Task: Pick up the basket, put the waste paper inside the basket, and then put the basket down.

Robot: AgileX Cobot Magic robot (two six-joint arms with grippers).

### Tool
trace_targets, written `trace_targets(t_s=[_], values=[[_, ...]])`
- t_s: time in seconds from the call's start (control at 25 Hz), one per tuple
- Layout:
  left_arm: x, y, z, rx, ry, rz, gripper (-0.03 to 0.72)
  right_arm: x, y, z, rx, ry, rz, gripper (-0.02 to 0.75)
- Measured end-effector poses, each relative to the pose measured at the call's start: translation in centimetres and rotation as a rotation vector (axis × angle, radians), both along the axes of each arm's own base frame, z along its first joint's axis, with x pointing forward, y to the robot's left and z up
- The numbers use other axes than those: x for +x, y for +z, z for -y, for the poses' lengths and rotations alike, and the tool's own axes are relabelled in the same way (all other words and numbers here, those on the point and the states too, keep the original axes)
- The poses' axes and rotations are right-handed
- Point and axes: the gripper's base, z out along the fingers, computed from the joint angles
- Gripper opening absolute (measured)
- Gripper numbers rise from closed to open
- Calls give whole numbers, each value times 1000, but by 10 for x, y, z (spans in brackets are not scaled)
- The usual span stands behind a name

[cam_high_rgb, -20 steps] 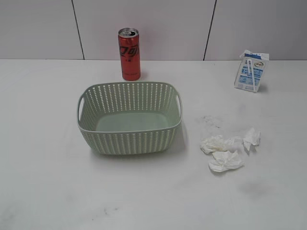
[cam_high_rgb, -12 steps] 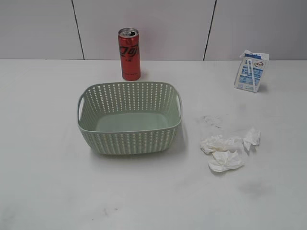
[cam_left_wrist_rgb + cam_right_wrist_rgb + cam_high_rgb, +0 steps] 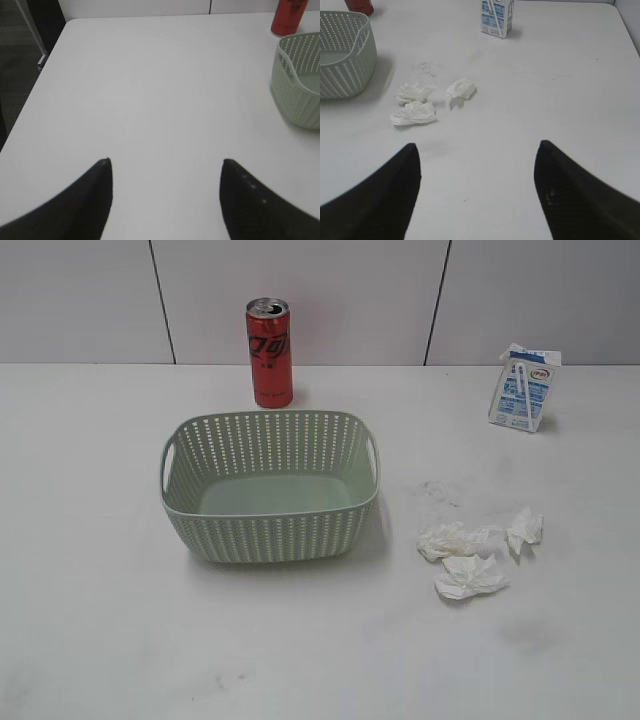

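The pale sage-green basket (image 3: 270, 485) stands upright and empty on the white table, left of centre; its end shows in the left wrist view (image 3: 299, 80) and the right wrist view (image 3: 342, 52). Three crumpled white waste paper wads (image 3: 470, 550) lie to its right on the table, also in the right wrist view (image 3: 422, 100). My left gripper (image 3: 165, 162) is open and empty over bare table, left of the basket. My right gripper (image 3: 476, 145) is open and empty, nearer the camera than the wads. Neither gripper shows in the exterior view.
A red drink can (image 3: 270, 337) stands behind the basket by the wall. A white-and-blue drink carton (image 3: 523, 387) stands at the back right. The table's left edge (image 3: 45, 75) drops off to dark floor. Faint smudges mark the table near the wads.
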Motion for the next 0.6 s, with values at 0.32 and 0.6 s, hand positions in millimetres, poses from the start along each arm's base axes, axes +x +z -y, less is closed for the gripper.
trace_targets(t_s=[0.32, 0.6], values=[[24, 26, 9, -76, -34, 40, 493, 0, 0, 0, 0, 0, -1, 537], [103, 48, 28, -146, -75, -140, 493, 0, 0, 0, -1, 0, 0, 538]])
